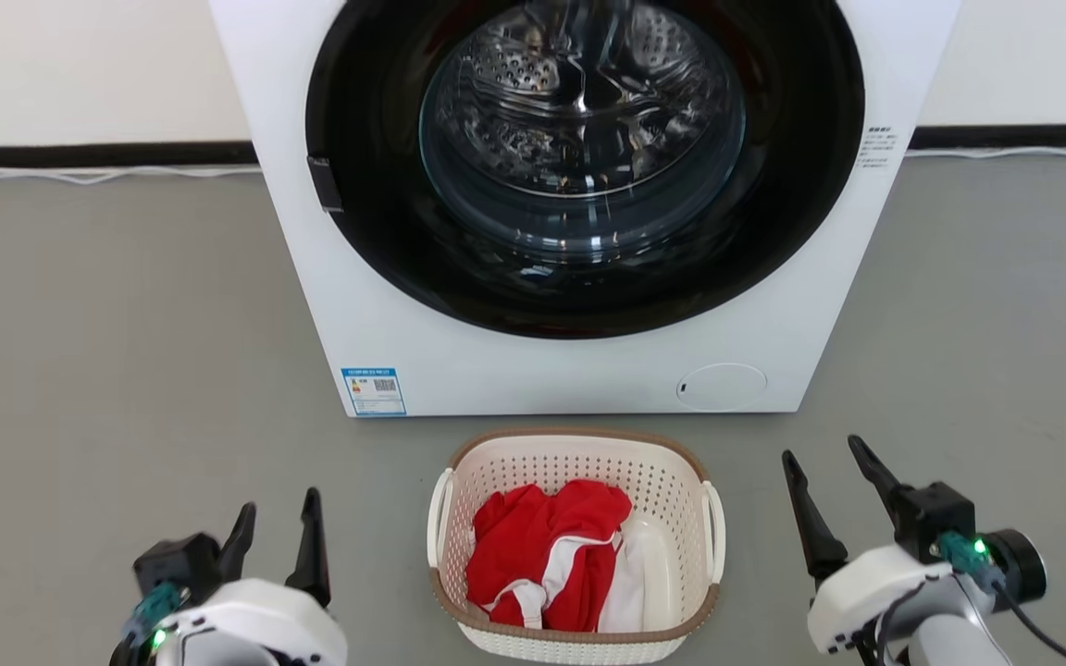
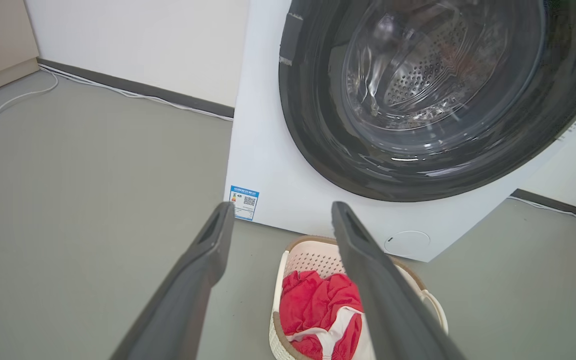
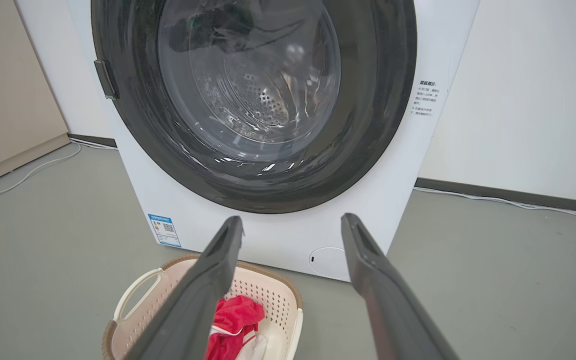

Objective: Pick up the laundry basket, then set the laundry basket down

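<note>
Head view: laundry basket (image 1: pixel 533 476) upright on the grey floor (image 1: pixel 126 324), mouth up, just in front of the white washing machine (image 1: pixel 533 370) and apart from it. One long side toward the machine, the other toward the robot; white handles (image 1: pixel 439 518) on the left and right sides. Long axis seemingly running left to right, though foreshortened, so unsure. Rounded-rectangular tub of cream plastic, walls pierced with rows of small holes, brown woven-look rim (image 1: pixel 579 433) around the top. Crumpled red garment (image 1: pixel 542 546) with white trim inside. Round dark-ringed door (image 1: pixel 357 231) on the machine, glass showing a perforated metal drum (image 1: pixel 579 92).

Low beside the basket's left, clear of it, the left gripper (image 1: pixel 280 501): dark tapering fingers (image 1: pixel 313 546) spread, empty, pointing toward the machine. On the basket's right, likewise clear, the right gripper (image 1: pixel 821 448): fingers parted, empty, leaning slightly leftward.
</note>
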